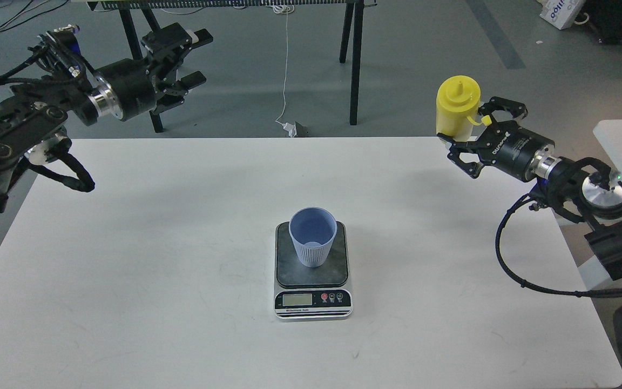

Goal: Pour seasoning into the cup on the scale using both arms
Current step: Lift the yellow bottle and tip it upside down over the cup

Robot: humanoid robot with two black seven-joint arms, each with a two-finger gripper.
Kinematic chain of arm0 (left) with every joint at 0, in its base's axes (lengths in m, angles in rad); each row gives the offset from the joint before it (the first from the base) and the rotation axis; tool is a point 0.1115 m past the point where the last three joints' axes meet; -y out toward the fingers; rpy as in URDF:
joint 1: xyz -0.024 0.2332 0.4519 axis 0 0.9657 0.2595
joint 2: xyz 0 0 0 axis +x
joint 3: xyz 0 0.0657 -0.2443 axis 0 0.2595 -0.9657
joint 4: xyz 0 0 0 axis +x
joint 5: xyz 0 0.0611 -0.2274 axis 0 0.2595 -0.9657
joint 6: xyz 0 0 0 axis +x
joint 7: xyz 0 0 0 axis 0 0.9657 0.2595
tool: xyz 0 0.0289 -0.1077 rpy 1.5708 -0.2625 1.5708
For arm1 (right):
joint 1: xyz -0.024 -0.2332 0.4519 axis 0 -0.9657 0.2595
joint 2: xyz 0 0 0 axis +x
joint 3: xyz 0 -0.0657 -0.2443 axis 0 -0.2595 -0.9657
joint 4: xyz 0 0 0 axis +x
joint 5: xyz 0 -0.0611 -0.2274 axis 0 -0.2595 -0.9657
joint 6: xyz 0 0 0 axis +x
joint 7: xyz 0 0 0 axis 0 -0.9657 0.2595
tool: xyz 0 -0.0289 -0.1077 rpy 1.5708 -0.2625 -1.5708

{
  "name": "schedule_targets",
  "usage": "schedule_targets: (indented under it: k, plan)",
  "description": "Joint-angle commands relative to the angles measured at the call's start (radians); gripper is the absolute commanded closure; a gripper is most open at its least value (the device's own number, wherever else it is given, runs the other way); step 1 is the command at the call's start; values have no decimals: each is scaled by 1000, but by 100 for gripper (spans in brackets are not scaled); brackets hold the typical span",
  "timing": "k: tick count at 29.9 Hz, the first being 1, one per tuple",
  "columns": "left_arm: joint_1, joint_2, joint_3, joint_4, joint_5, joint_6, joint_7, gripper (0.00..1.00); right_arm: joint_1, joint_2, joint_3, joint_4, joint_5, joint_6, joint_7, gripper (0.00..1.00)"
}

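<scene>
The right gripper (465, 141) pinches the yellow seasoning bottle (455, 109) upright, above the bench's (127, 270) far right edge. The blue cup (312, 237) stands on the scale (312, 270), well down-left of it. The left gripper (184, 59) hangs spread and empty. Next, probably, carry and tilt over the cup.

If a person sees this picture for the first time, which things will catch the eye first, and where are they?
First the bright yellow seasoning bottle, upright at the table's far right edge with the right claw around it. Next the light blue cup, standing on the dark platform of the scale at the middle of the white table. The left claw hangs open and empty, above the far left corner.
</scene>
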Motion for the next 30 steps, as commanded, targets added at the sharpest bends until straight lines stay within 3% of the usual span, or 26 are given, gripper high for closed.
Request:
schedule_targets:
  k: [1, 6, 13, 18, 30]
  plan:
    - [40, -1, -101, 13, -11, 0, 0, 1, 107, 3, -40, 104, -242, 0, 62, 99]
    - [137, -16, -306, 39, -39, 0, 0, 1, 115, 7, -59, 377, -563, -140, 70, 99]
    - [231, -50, -475, 39, -111, 0, 0, 1, 104, 32, -108, 601, -1025, -173, 73, 99]
    - [264, -55, -535, 37, -122, 0, 0, 1, 104, 35, -164, 690, -1215, -171, 78, 99]
    - [313, -62, -564, 21, -125, 0, 0, 1, 98, 45, -324, 735, -1505, -200, 164, 99]
